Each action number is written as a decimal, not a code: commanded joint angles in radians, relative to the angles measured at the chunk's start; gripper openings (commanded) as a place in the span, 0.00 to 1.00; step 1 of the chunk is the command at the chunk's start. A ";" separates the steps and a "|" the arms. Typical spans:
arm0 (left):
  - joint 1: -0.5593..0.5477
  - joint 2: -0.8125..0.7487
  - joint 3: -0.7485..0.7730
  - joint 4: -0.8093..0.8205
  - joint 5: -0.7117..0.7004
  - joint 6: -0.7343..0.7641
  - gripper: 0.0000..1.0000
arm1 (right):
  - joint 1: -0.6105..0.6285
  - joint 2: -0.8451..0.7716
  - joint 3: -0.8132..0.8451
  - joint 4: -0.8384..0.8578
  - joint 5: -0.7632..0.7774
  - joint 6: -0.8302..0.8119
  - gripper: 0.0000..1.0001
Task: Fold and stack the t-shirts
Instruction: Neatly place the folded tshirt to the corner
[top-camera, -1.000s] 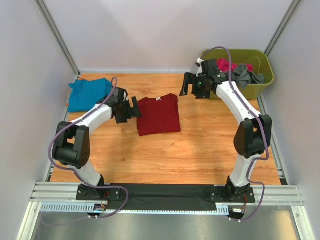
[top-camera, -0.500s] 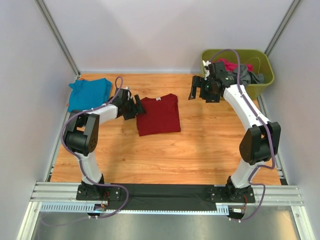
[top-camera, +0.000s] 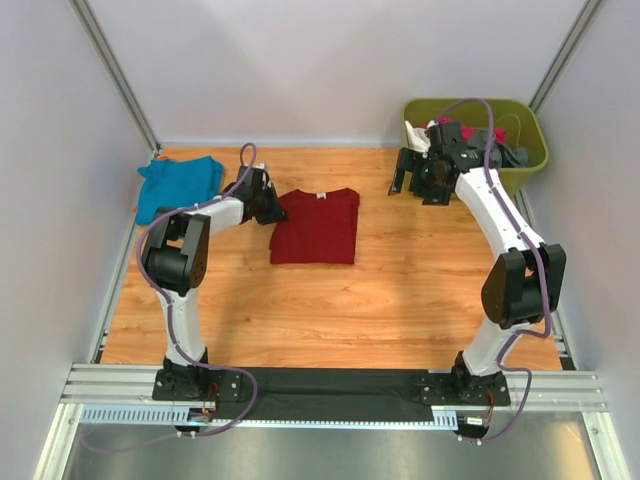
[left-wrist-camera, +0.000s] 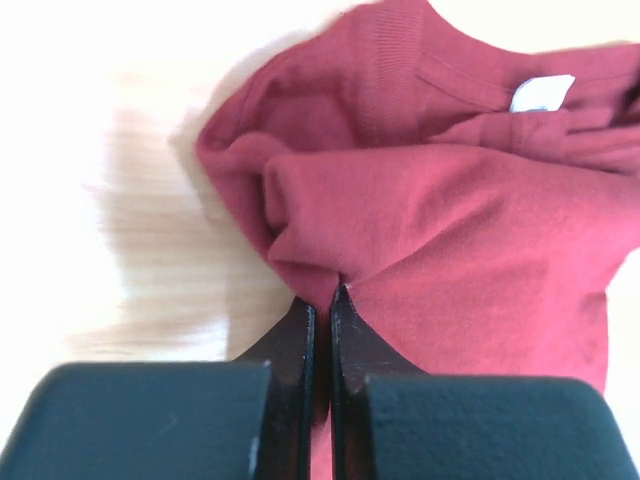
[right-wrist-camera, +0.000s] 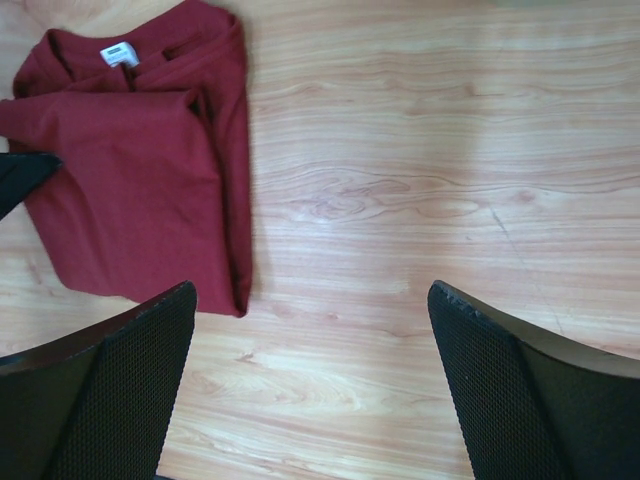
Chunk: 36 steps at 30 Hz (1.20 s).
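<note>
Movement over the last second is small but telling. The left gripper (top-camera: 264, 201) has slid along the near-left edge of the dark red shirt (top-camera: 315, 227) toward its collar corner, and the folded shirt now lies squarer on the table (top-camera: 400, 290) than it did. In the left wrist view the jaws are pressed together on a bunched fold directly ahead of their tips, with the white label (left-wrist-camera: 541, 93) farther ahead and to the right.

The right gripper (top-camera: 404, 175) has drawn back toward the green bin (top-camera: 530, 150). Its jaws are spread wide and empty over bare wood, with the red shirt below and to their left. My judgement is that the fold is done and the left arm is starting to drag or lift the shirt toward the teal-blue shirt (top-camera: 178, 185), which lies beyond the left jaws, for stacking.

How much cloth sits between the left jaws is hidden by the bulge. The right arm covers part of the bin's garments.
</note>
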 joint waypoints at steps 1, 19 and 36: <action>0.010 -0.004 0.106 -0.135 -0.103 0.155 0.00 | -0.007 -0.056 -0.004 0.020 0.054 -0.013 1.00; 0.103 -0.126 0.386 -0.406 -0.542 0.738 0.00 | -0.007 0.014 -0.019 0.097 0.126 -0.030 1.00; 0.203 -0.096 0.560 -0.433 -0.575 0.812 0.00 | -0.011 0.111 0.048 0.100 0.161 -0.036 1.00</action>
